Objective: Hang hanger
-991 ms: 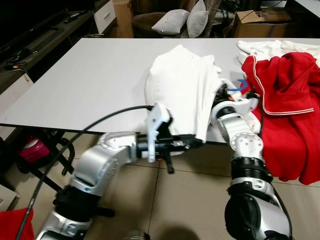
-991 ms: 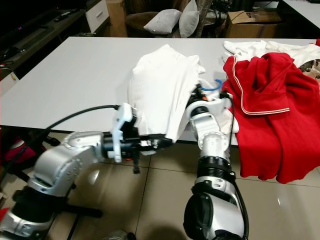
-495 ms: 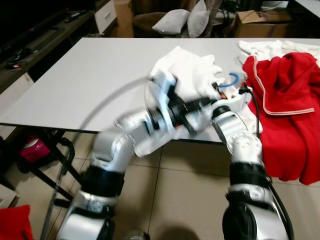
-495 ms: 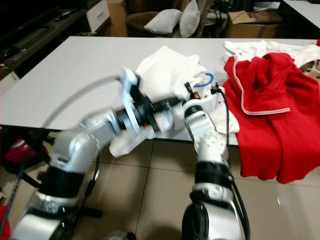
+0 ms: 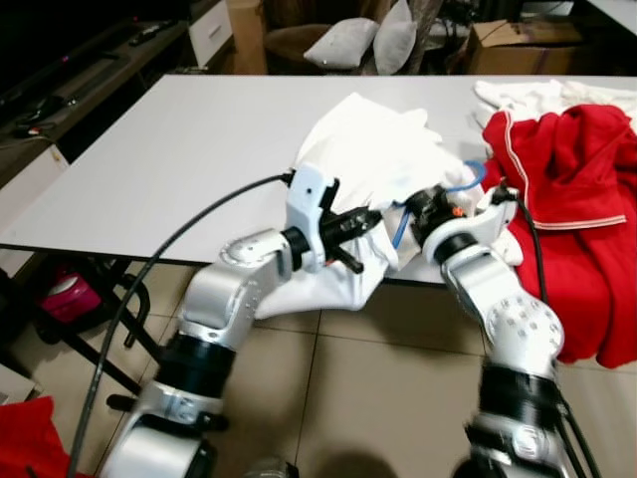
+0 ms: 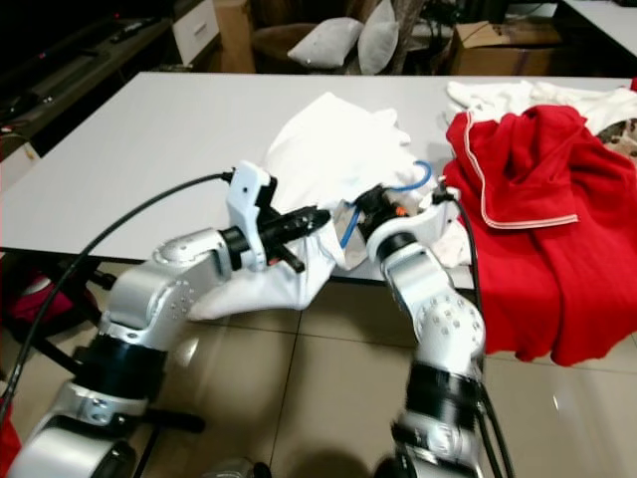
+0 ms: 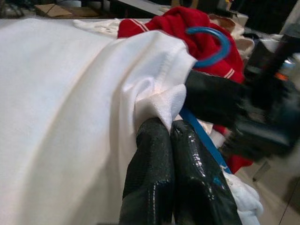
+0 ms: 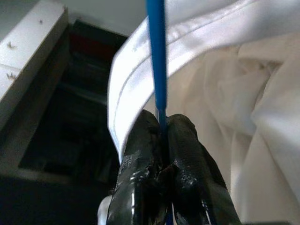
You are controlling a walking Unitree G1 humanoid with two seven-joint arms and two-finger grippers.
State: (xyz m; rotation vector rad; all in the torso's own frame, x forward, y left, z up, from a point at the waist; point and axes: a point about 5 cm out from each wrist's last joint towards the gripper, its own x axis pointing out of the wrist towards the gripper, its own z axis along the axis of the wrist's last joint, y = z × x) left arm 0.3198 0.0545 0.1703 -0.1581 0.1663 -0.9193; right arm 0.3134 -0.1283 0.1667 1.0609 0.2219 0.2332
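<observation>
Living room with tiled floor; a large white tabletop point(image 5: 179, 139) carries the work, with 2 grey cushions point(image 5: 363, 40) and a cardboard box point(image 5: 518, 45) behind it. A white shirt point(image 5: 373, 149) lies at the near edge of the tabletop, part of it draping over the edge toward the floor. A red garment point(image 5: 572, 169) is heaped just beside it on the robot's right, with further white clothing point(image 5: 528, 95) behind. The left gripper point(image 7: 171, 136) has its jaws clenched on a fold of the shirt's edge, near the collar. The right gripper point(image 8: 161, 126) has its jaws clamped on the thin bar of a blue hanger point(image 5: 463, 179), whose curved hook stands clear above the fabric, between the shirt and the red garment. The hanger's bar runs beneath the shirt's hem band, so the step in hand appears to be seating the hanger inside the shirt. Recommendation: keep the fabric edge taut and lifted with the left gripper to hold the opening wide, and guide the hanger squarely so its arm enters the shoulder without snagging. Risk: the draped portion could drag the shirt off the tabletop.
</observation>
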